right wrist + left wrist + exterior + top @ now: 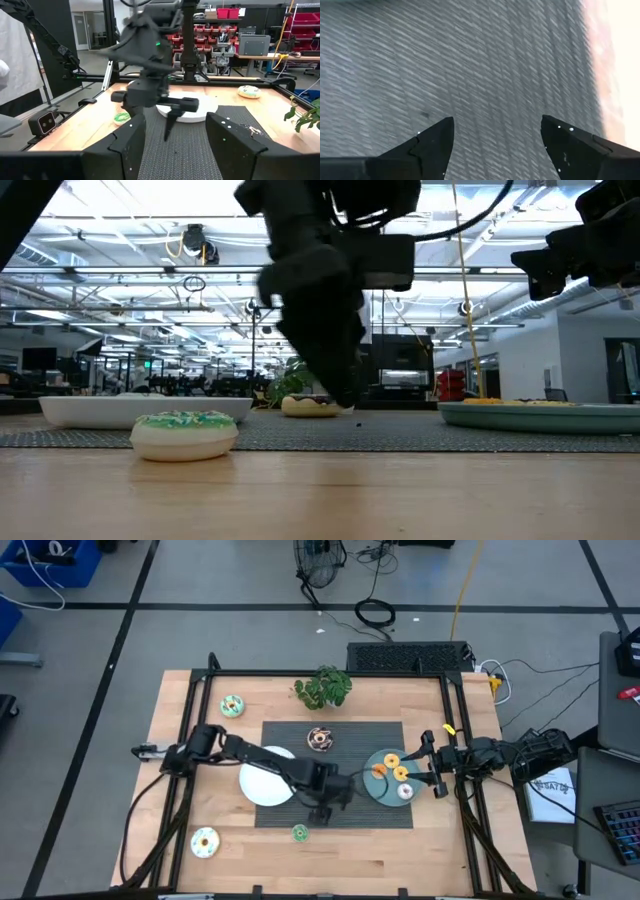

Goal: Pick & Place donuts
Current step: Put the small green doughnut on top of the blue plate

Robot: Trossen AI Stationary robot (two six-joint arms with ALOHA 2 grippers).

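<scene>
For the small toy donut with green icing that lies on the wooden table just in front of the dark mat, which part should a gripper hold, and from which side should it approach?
The small green-iced toy donut lies flat on the wooden table just in front of the dark woven mat, hole upward. A hold across the ring, on two opposite outer edges, coming straight down from above, seems best. A side approach would probably push it along the table. The left gripper, open and empty, is just beside it.

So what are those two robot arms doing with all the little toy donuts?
They are sorting small iced toy donuts. The left gripper hangs open and empty over the dark woven mat, near a green-iced donut. The right gripper waits, open and empty, beside the round teal plate, which already holds four donuts.
</scene>
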